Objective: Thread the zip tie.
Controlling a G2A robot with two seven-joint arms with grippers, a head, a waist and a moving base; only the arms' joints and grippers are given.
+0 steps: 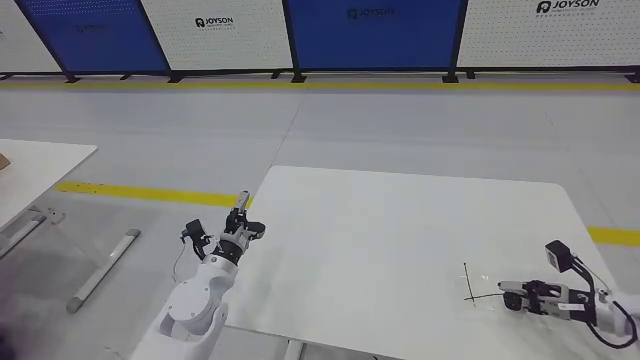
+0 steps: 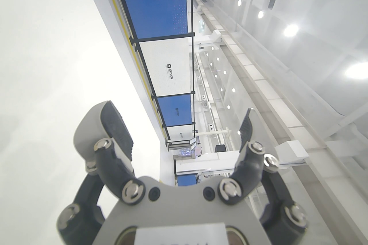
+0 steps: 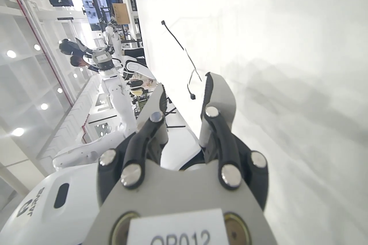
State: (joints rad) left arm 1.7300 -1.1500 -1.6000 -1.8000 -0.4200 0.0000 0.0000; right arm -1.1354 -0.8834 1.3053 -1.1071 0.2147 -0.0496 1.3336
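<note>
The zip tie (image 3: pixel 175 39) is a thin black strip lying flat on the white worktop (image 1: pixel 400 240), towards its right side and close to the robot's edge. Its small square head is at the end farther from the right arm. A second tie (image 3: pixel 192 97), shorter to the eye and bent into a slight curve, lies beside the first one's tail. From above the two dark lines meet at roughly a right angle (whether they overlap or merely touch cannot be told).

The right pincer (image 3: pixel 185 84) sits low over the worktop just beside these ties, with its fingers spread and the curved tie's head just ahead of its fingertips (image 3: pixel 211 82). The views do not settle whether either pad touches the strip.

The left pincer (image 2: pixel 181 117) is well apart from all this, at the worktop's left edge. Its fingers are spread wide and point out towards the far side of the room.

Beyond the worktop are a grey floor with a yellow line (image 1: pixel 150 194), a row of blue and white perforated panels (image 1: pixel 375 10), and the corner of another white table (image 1: pixel 35 165).
</note>
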